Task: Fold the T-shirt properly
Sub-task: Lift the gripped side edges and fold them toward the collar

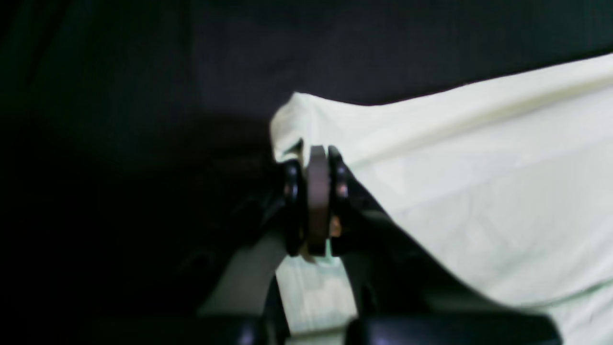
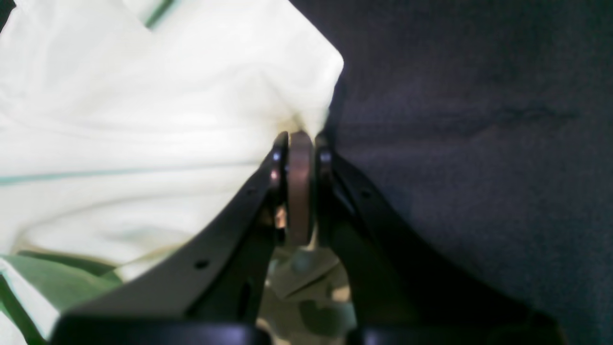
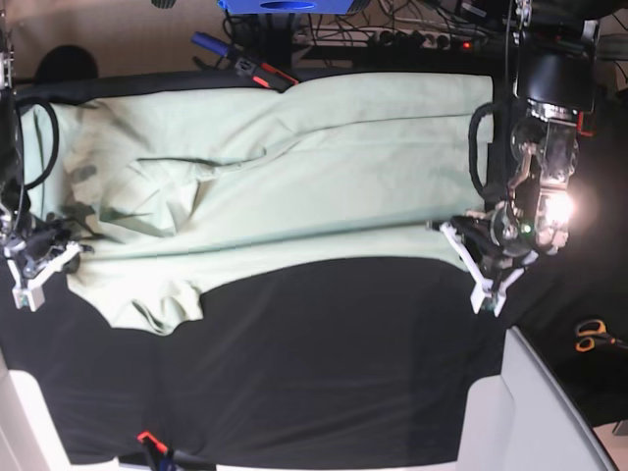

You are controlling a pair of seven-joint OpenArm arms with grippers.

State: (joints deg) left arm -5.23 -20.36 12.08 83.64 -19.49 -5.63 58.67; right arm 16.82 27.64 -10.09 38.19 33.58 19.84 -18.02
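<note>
Left wrist view: the left gripper sits at frame centre, jaws pressed together on a corner of the T-shirt. The pale mint cloth bunches just above the fingertips and spreads away to the right and lower right, over a dark table cover filling the left and top.

Right wrist view: the right gripper is also pinched tight, a corner of the T-shirt caught at its tips. The fabric fans out to the upper left; dark cover fills the right side.

Base view: the T-shirt lies stretched across the upper half of the black table cover. The right gripper clamps its edge at far left; the left gripper clamps its lower corner at right. Orange-handled scissors lie at the right edge, well apart from the shirt.
</note>
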